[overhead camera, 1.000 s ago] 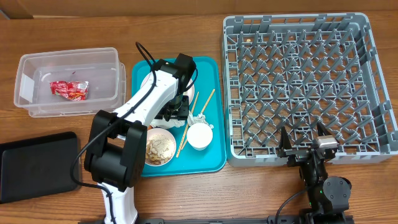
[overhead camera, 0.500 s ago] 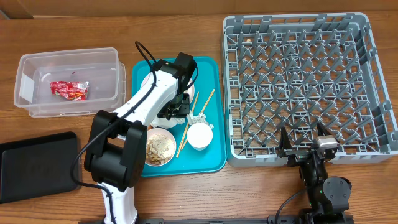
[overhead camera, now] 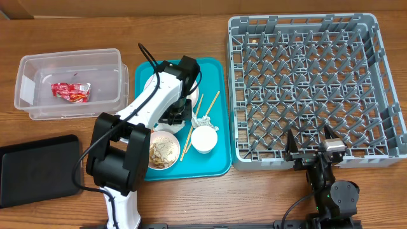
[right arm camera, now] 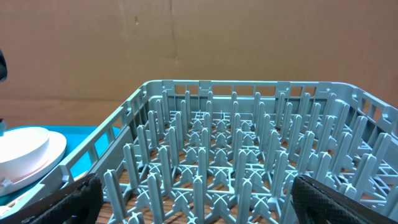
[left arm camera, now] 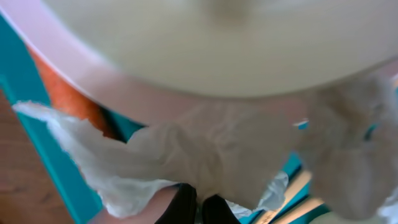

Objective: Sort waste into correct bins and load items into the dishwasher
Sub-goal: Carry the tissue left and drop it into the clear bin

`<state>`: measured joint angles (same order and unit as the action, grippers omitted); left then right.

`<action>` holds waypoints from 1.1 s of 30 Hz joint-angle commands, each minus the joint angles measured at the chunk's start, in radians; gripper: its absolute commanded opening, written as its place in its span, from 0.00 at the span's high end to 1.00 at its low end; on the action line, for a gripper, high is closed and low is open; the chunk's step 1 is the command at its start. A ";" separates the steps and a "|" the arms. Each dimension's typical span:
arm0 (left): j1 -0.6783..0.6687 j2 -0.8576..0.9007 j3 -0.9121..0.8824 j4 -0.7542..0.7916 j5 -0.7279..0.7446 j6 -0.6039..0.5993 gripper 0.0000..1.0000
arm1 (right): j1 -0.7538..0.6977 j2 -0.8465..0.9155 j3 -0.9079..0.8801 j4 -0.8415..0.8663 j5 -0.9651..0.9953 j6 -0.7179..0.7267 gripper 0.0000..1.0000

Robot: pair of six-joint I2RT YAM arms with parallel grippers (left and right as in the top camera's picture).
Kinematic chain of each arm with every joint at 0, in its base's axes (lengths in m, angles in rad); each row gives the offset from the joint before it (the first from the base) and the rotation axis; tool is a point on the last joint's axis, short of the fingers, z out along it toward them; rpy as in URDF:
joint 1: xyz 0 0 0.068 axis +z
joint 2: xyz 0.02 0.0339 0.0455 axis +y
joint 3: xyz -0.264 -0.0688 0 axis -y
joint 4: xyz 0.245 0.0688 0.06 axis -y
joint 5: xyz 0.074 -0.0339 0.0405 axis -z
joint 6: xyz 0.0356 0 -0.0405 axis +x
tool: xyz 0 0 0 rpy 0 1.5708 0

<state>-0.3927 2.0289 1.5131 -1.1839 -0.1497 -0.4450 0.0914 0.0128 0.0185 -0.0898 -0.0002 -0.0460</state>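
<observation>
Left wrist view: the left gripper has its black fingers pressed together, pinching the crumpled white tissue over the teal tray. At ten o'clock from the tissue, the small orange carrot lies just beside the white plate. Overhead, the right gripper is spread wide at the grey dish rack, at its six o'clock edge.

red wrapper: in clear tub | white tissue: crumpled (touching orange carrot)

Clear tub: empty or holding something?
Holding something: overhead, one red wrapper lies inside the tub.
</observation>
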 commanded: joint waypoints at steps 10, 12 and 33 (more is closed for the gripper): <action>0.007 -0.161 0.166 -0.105 -0.113 -0.004 0.96 | -0.004 -0.010 -0.011 0.006 -0.002 -0.003 0.00; 0.018 -0.184 0.195 -0.114 -0.124 -0.004 0.96 | -0.004 -0.010 -0.011 0.006 -0.002 -0.004 0.00; 0.522 -0.229 0.236 0.135 -0.033 -0.005 0.96 | -0.004 -0.010 -0.011 0.006 -0.002 -0.004 0.00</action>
<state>0.0830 1.7981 1.7329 -1.0653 -0.2737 -0.4454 0.0914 0.0128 0.0185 -0.0898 0.0002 -0.0463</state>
